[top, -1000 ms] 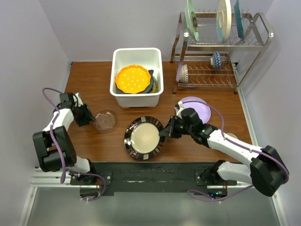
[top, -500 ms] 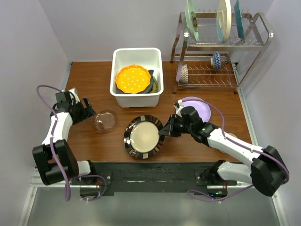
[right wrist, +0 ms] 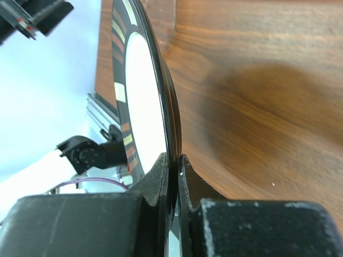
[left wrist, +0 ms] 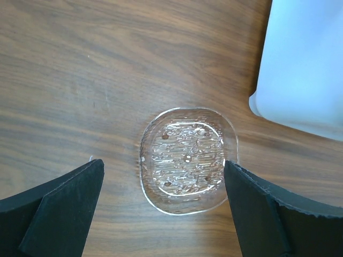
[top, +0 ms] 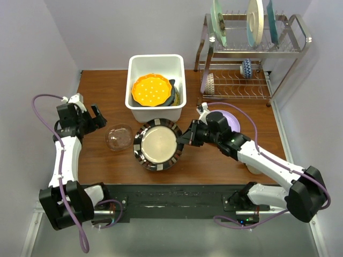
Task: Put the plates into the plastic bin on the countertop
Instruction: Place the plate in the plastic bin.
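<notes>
Plate with stripes (top: 157, 144), rim clenched in right claw (top: 188, 140), has lifted toward bin (top: 155, 58) at upper centre; left claw (top: 98, 119) has released glass plate (top: 119, 137).

One bin (top: 155, 57), one rack (top: 252, 52), two claws (top: 94, 119) (top: 186, 138)

Left end effector (top: 97, 118) agape (right (top: 186, 137) clamped)

– The countertop (left wrist: 80, 69)?
– Matt, grained reddish-brown wood.
– That small plate (left wrist: 186, 160)?
– Clear glass, pebbled, shiny. The bin (top: 155, 57) is smooth white plastic; the striped plate (top: 156, 144) looks glossy-glazed.
</notes>
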Controlling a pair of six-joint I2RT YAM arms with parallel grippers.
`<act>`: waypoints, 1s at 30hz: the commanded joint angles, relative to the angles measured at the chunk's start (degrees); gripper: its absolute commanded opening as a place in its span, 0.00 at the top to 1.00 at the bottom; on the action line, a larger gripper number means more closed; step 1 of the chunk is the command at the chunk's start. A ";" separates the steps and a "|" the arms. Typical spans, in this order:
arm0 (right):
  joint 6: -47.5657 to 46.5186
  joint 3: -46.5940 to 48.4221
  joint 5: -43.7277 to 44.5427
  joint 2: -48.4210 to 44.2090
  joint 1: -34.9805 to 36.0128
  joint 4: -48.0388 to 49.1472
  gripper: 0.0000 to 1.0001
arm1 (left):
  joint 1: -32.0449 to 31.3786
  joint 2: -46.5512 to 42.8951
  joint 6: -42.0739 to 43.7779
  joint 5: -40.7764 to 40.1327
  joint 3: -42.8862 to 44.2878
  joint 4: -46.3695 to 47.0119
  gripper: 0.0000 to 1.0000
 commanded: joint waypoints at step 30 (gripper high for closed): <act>6.01 22.44 -7.33 12.69 -6.61 17.33 1.00 | 0.30 1.03 0.44 4.72 -0.81 2.54 0.00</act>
